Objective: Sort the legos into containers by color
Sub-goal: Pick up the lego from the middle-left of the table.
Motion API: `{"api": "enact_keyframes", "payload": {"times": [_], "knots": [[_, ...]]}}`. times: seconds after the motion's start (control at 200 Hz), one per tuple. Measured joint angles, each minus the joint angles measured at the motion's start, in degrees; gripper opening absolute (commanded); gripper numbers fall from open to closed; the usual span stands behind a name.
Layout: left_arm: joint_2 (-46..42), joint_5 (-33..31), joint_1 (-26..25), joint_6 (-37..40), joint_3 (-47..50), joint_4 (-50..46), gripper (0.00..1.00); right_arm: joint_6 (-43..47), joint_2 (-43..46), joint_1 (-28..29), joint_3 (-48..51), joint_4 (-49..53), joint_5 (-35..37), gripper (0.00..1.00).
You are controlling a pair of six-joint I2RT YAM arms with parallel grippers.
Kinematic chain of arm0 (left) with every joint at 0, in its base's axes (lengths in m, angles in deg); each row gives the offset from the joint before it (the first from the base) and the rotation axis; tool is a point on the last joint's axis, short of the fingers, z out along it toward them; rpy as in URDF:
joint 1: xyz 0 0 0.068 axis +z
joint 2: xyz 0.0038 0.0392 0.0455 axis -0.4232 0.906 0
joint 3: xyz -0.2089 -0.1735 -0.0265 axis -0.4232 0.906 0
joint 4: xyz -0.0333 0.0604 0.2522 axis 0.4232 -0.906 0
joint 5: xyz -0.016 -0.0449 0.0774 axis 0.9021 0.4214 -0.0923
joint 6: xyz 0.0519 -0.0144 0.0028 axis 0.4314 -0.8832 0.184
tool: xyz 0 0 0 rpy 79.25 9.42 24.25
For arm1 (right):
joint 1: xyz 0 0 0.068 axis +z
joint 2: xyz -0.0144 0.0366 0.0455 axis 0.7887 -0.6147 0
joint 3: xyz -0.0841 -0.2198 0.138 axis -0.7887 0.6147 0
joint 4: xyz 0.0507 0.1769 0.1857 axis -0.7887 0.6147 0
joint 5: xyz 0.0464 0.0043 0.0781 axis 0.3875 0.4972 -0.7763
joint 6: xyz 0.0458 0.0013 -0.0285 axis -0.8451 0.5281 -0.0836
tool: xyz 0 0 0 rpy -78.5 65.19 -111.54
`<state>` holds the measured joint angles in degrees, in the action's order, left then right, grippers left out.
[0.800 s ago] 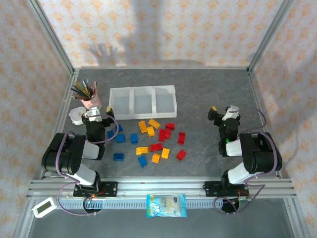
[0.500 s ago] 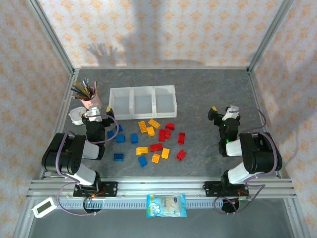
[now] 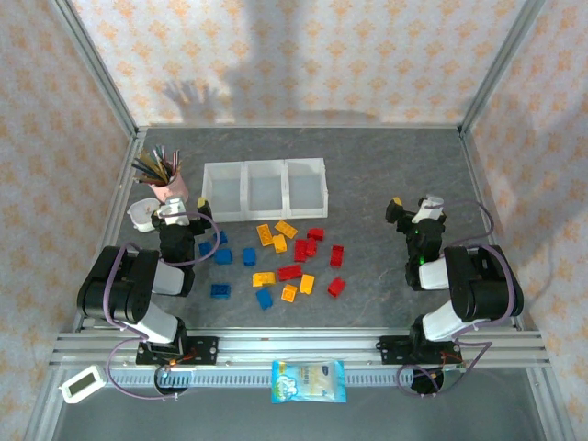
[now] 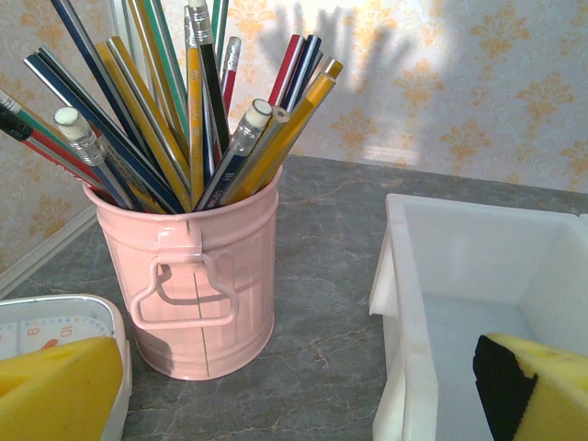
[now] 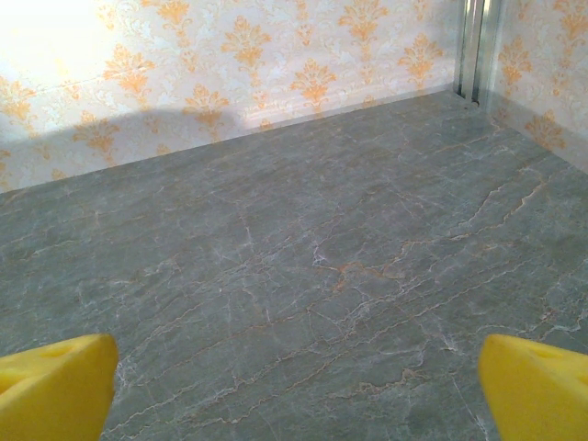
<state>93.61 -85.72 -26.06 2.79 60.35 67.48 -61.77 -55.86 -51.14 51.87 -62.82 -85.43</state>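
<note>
Grey marbled stone pattern covers the worktop (image 3: 367, 165), and the legos (image 3: 289, 272) lie loose across its middle, toward the near edge. The blue bricks (image 3: 223, 256) lie mostly on the left of the scatter. The yellow-orange ones (image 3: 264, 234) are in the centre and the red ones (image 3: 336, 254) on the right. Several bricks touch or crowd their neighbours. Every brick that can be made out lies on the worktop, outside the containers (image 3: 265, 164).

Those 3 joined translucent white bins stand in a row just beyond the scatter, left of the worktop's centre.

A pink pencil cup (image 3: 170, 188) packed with pencils stands near the left edge, beside the leftmost bin. A small white round item (image 3: 142, 214) sits just nearer than the cup.

The left gripper (image 3: 184, 207) hangs close to the cup. In the left wrist view its yellow fingers (image 4: 55, 386) stand wide apart with nothing between them. They frame the cup (image 4: 193, 294) and the wall of the leftmost bin (image 4: 404, 303).

The right gripper (image 3: 413, 207) is near the right edge, well apart from the bricks. Its yellow fingers (image 5: 55, 386) are likewise spread wide over bare worktop (image 5: 303, 248), gripping nothing.

A blue-and-white packet (image 3: 309, 379) lies on the rail at the near edge.
</note>
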Motion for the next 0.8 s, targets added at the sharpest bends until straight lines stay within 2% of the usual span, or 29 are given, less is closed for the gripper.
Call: {"api": "enact_keyframes", "payload": {"times": [0.35,0.596,0.801], "knots": [[-1.95,-0.04,0.0,-0.02,0.02,-0.92,0.99,-0.04,1.53,0.0,0.0,1.01,0.04,1.0],[-16.85,-0.28,0.0,-1.25,-0.07,-9.16,1.0,-1.77,11.96,-0.02,-2.03,10.97,1.79,1.0],[-29.73,-0.31,0.0,-7.78,-2.58,-21.64,1.0,-10.45,24.3,-0.02,-6.16,25.29,3.06,1.0]]}}
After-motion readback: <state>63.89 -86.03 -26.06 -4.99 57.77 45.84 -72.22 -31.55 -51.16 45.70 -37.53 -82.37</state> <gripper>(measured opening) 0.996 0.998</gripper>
